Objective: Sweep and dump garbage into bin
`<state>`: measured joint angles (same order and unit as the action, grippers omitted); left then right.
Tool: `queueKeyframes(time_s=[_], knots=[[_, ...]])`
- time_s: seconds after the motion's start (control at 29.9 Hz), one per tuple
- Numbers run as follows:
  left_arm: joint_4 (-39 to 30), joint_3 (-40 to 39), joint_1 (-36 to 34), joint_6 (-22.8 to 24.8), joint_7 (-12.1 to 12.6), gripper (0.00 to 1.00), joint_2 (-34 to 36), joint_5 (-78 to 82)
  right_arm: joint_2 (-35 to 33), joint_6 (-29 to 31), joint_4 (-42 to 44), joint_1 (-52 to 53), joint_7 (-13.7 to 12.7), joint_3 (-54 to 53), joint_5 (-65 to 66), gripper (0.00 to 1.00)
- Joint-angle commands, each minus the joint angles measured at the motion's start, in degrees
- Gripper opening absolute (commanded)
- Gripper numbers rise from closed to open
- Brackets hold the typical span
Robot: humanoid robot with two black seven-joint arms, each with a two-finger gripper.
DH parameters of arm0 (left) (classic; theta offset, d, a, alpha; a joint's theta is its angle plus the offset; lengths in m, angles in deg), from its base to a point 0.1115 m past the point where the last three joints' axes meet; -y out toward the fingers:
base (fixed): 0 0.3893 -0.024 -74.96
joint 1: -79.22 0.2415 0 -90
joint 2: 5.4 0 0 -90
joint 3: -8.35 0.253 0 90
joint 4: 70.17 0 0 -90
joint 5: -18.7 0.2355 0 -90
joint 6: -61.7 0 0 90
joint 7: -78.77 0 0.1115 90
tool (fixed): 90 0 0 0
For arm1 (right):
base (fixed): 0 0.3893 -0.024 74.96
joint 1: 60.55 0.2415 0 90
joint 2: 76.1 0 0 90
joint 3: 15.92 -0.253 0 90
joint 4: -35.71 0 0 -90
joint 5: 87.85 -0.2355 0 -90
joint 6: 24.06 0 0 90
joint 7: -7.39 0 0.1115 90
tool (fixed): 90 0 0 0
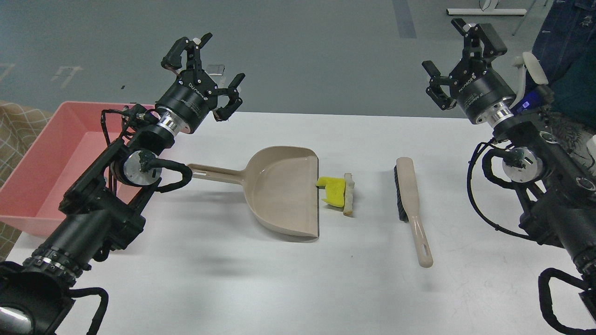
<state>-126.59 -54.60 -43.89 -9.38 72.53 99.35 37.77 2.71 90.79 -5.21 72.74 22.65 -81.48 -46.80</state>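
Observation:
The garbage lies mid-table: a bright yellow sponge-like chunk (333, 190) and a thin beige crust strip (348, 193) beside it, touching the open lip of the beige dustpan (284, 190). The dustpan's handle points left. A beige brush (409, 204) with black bristles lies to the right. The pink bin (42, 163) stands at the table's left edge. My left gripper (205, 74) is open and empty, raised above the far edge, behind the dustpan handle. My right gripper (458, 58) is open and empty, raised at the far right, beyond the brush.
The white table (260, 279) carries only the dustpan, scraps and brush. A person in dark clothes (570, 56) stands at the far right behind my right arm. Grey floor lies beyond the table's far edge.

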Motion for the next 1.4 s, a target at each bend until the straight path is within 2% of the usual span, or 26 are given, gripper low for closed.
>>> queueKeyframes(time_s=[0.0, 0.2, 0.4, 0.7, 0.77, 0.8, 0.87, 1.0, 1.07, 1.14, 1.37], knots=[[-0.1, -0.1, 0.1, -0.1, 0.2, 0.99, 0.1, -0.1, -0.2, 0.0, -0.2, -0.8, 0.1, -0.1, 0.0, 1.00], [-0.4, 0.0, 0.0, -0.1, 0.7, 0.99, 0.5, 0.0, -0.3, 0.1, -0.7, -1.2, 0.1, -0.1, 0.0, 1.00], [-5.7, 0.1, 1.9, -0.7, 0.7, 0.98, 4.0, 3.5, -0.2, -0.2, -0.7, -1.2, 0.1, -0.1, 0.0, 1.00], [-25.3, -0.5, 12.4, -2.4, 0.6, 0.97, 15.4, 25.6, -0.4, -0.4, -0.7, -1.2, 0.1, 0.0, 0.0, 1.00], [-30.3, -1.0, 16.1, -5.8, 0.7, 0.97, 18.3, 33.2, -0.3, -0.8, -0.7, -1.2, 0.1, 0.0, 0.0, 1.00], [-30.3, -1.0, 16.2, -5.8, 0.7, 0.97, 18.3, 33.2, -0.3, -0.8, -0.7, -1.2, 0.1, 0.0, 0.0, 1.00], [-34.9, -1.0, 20.6, -11.6, 0.8, 0.97, 20.7, 38.7, -0.3, -0.9, -0.7, -1.4, 0.1, 0.0, 0.0, 1.00], [-39.8, -1.3, 26.8, -16.7, 1.0, 0.97, 23.1, 39.5, -0.3, -1.2, -0.7, -1.5, 0.1, -0.1, 0.0, 1.00], [-42.7, -1.6, 32.0, -20.0, 0.9, 0.97, 23.7, 40.0, -0.4, -1.6, -0.7, -1.5, 0.1, -0.1, 0.0, 1.00], [-43.9, -1.9, 35.1, -21.8, 0.7, 0.97, 24.1, 40.0, -0.4, -1.7, -0.7, -1.5, 0.1, -0.1, 0.1, 1.00], [-43.7, -1.4, 39.7, -21.9, 0.1, 0.97, 24.5, 40.0, -0.5, -2.3, -0.6, -2.3, 0.1, -0.1, 0.0, 1.00]])
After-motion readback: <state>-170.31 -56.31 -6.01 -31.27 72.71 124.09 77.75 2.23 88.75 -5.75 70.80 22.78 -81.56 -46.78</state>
